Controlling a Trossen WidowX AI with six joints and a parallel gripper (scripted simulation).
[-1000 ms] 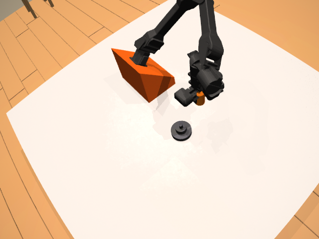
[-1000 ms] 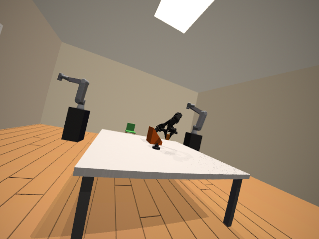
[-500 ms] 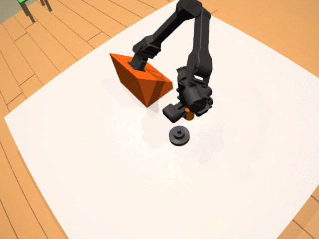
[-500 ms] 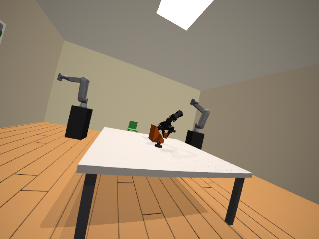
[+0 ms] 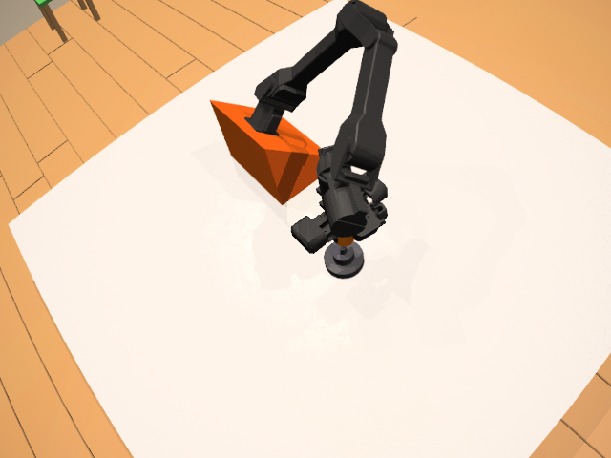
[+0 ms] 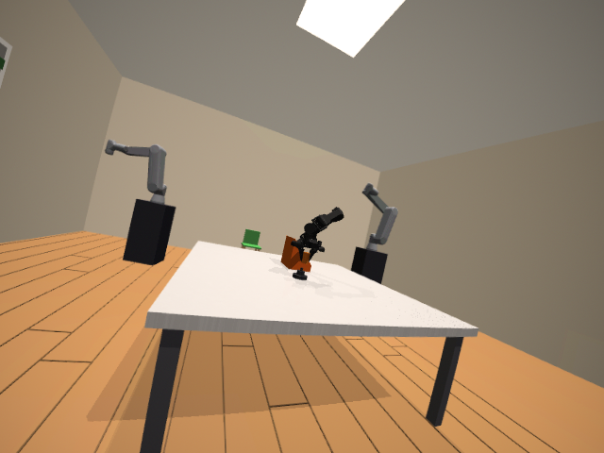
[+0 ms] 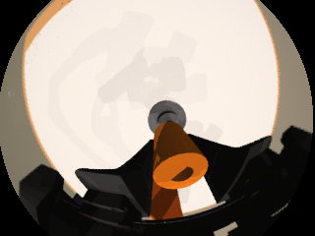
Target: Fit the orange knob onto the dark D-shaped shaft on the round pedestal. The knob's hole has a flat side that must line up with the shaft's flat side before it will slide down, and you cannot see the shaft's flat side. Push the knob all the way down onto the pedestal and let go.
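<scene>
Orange knob (image 5: 345,241) (image 6: 305,260) (image 7: 180,170) clamped in the downward-pointing gripper (image 5: 344,239) (image 6: 306,259) (image 7: 169,140) of a sharply bent arm (image 5: 373,83) (image 6: 322,222), above the round pedestal (image 5: 344,268) (image 6: 299,276) (image 7: 154,120).

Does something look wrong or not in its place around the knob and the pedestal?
Nothing stands out. The gripper holds the orange knob above the round pedestal, which sits flat on the table. I see no damage.

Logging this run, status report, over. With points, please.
Gripper (image 5: 345,240) (image 6: 305,260) (image 7: 169,140) shut on orange knob (image 5: 345,241) (image 6: 305,260) (image 7: 169,140). Knob above round pedestal (image 5: 330,264) (image 6: 299,276) (image 7: 155,118), not seated. Nothing seen between them. Flat-side alignment unconfirmed.
</scene>
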